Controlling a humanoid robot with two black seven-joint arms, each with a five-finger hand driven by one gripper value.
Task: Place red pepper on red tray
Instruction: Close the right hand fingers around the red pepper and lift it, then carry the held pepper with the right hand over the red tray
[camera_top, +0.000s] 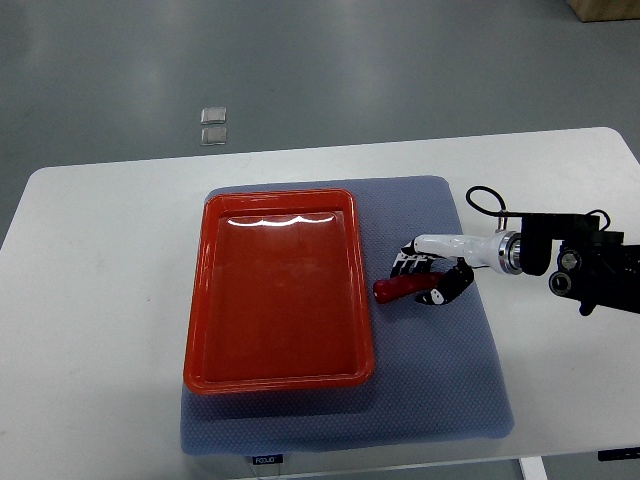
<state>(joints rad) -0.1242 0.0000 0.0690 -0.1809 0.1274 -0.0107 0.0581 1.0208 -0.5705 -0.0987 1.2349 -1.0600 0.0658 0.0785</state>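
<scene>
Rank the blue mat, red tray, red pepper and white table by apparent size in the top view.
1. white table
2. blue mat
3. red tray
4. red pepper, partly covered by the right robot hand, so its full size is unclear.

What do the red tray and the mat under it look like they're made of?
The red tray looks like glossy moulded plastic: light glares off its far inner edge. The blue-grey mat seems a soft, matte woven or foam material, with a fine dotted texture and no shine.
</scene>
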